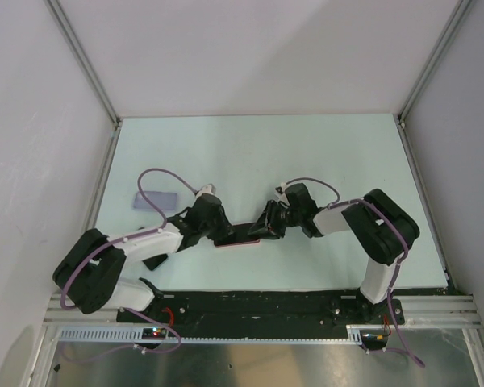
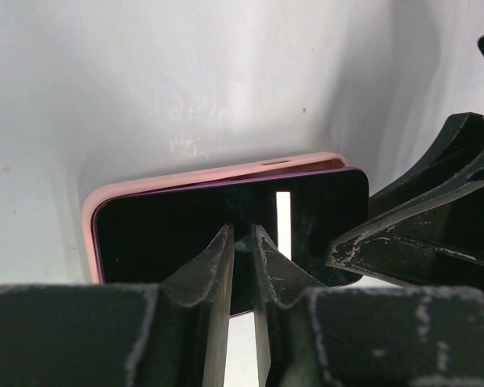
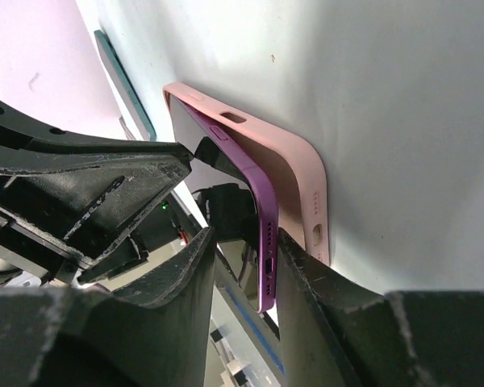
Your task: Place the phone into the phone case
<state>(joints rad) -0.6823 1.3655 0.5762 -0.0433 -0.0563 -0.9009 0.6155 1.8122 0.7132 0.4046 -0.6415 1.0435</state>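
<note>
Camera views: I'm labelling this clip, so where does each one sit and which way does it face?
Top external: overhead behind the bases, looking down on the table, both arms, the phone between the left gripper and right gripper.
Left wrist: on that wrist, looking along its fingers at the phone and pink case.
Right wrist: looking past its fingers at the phone's end.
Both wrist views share phone and pink case.

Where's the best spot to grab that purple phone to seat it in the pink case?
Grip the phone by its raised charging-port end, across its thickness, coming from the robot's right. That end tilts clear of the case, while the far end already sits inside.
</note>
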